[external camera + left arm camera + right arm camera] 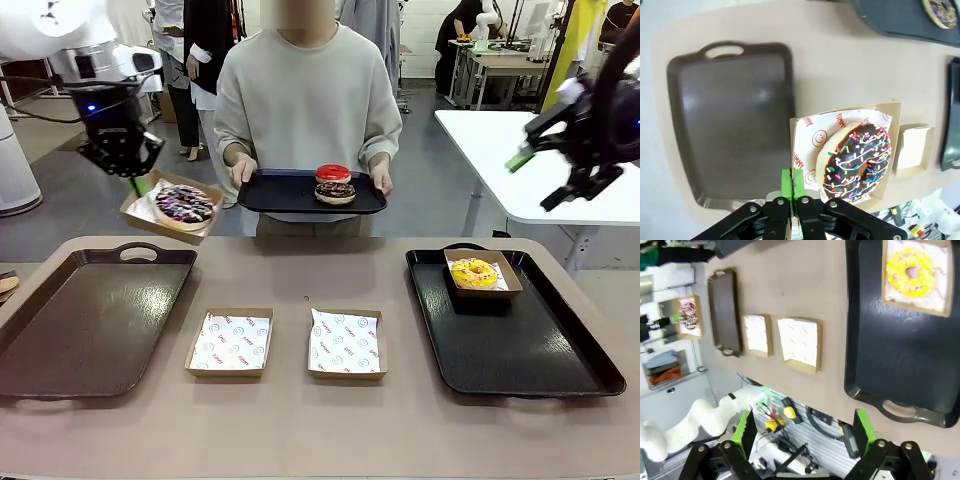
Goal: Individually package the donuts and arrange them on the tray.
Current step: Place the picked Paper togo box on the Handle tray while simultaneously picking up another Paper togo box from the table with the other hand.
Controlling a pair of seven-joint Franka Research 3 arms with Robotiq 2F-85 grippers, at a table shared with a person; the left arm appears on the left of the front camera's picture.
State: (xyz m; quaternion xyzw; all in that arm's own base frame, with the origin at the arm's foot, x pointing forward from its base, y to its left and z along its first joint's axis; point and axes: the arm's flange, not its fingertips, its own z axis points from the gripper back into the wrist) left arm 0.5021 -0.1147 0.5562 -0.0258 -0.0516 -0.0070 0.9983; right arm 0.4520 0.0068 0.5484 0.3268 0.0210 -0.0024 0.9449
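Pinches a paper box [136, 208] with the drizzled donut [184, 203] in the left gripper [141, 186], up at 10 o'clock above the tan table [300, 430]. Holds the right gripper [538, 182] wide open at 2 o'clock, by a white table [480, 140] on the grey floor [60, 215]. Has the yellow donut [474, 272] boxed on the black tray [520, 355] at 3 o'clock.

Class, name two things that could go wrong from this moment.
One: the left gripper pinches just one edge of the raised box, so the sprinkled donut might tip out. Two: on the person's tray the red donut sits behind another donut and could slide off.
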